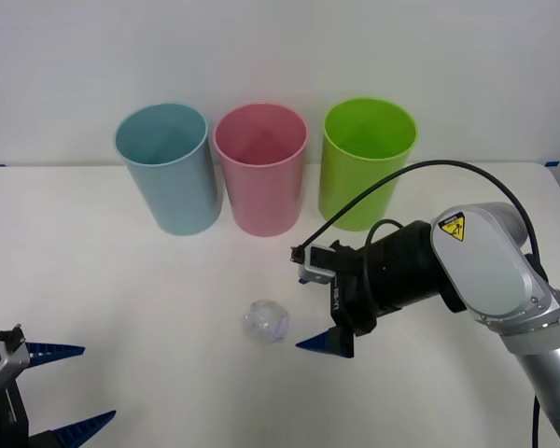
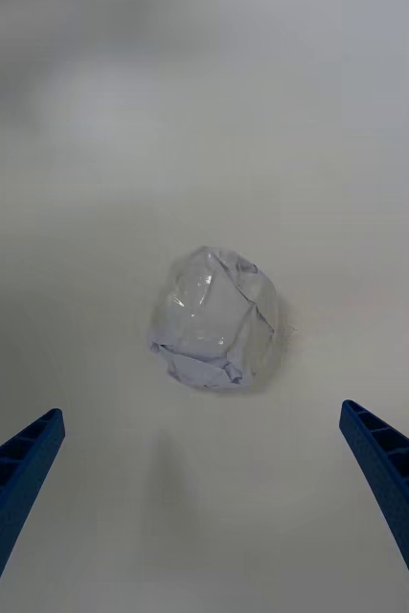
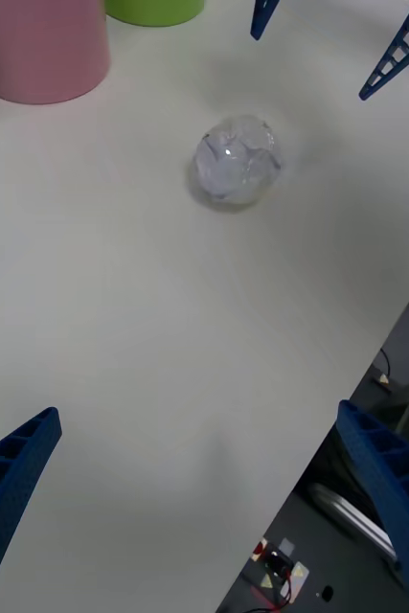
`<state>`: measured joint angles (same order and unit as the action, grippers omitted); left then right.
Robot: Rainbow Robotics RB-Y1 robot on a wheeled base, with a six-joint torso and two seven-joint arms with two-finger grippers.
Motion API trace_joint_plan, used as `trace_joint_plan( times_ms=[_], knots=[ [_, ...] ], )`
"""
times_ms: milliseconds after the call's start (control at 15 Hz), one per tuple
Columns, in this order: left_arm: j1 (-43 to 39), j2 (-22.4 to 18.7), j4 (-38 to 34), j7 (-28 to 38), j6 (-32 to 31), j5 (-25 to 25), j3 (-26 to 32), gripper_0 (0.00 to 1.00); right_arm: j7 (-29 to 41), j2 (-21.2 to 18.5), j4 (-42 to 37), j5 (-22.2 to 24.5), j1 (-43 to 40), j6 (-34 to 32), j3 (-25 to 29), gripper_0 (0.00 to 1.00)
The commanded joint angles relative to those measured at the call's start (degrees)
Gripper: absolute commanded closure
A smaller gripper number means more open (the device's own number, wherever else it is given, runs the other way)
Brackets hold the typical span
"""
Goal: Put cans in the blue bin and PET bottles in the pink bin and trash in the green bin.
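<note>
Crinkled clear plastic film, the trash (image 1: pixel 266 321), sat alone on the white table (image 1: pixel 121 299), at roughly 6 o'clock from the pink bin (image 1: pixel 260 168) and well apart from it. The blue bin (image 1: pixel 166 168) stood at the pink one's 9 o'clock, the green bin (image 1: pixel 366 161) at its 3 o'clock. The right gripper (image 1: pixel 317 308) hung just beside the ball at its 3 o'clock, fingers (image 2: pixel 12 479) spread wide, not touching it. The left gripper (image 1: pixel 65 387), also spread, waited near the table's 7 o'clock corner.
</note>
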<state>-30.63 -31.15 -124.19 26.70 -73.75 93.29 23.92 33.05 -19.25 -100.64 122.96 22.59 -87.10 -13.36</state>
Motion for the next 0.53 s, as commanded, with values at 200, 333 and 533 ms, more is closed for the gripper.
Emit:
trace_joint_plan(
  times_ms=[200,333,533],
  knots=[
    [0.3,0.0,6.9,-9.9,1.7,-7.6,-0.5,0.0,0.0,0.0,0.0,0.0,0.0,0.0,0.0,0.0],
    [0.5,-0.1,8.6,-11.9,1.7,-9.9,-0.5,0.0,0.0,0.0,0.0,0.0,0.0,0.0,0.0,0.0],
    [0.0,-0.1,9.2,-13.7,1.8,-12.4,-0.5,0.0,0.0,0.0,0.0,0.0,0.0,0.0,0.0,0.0]
  ],
)
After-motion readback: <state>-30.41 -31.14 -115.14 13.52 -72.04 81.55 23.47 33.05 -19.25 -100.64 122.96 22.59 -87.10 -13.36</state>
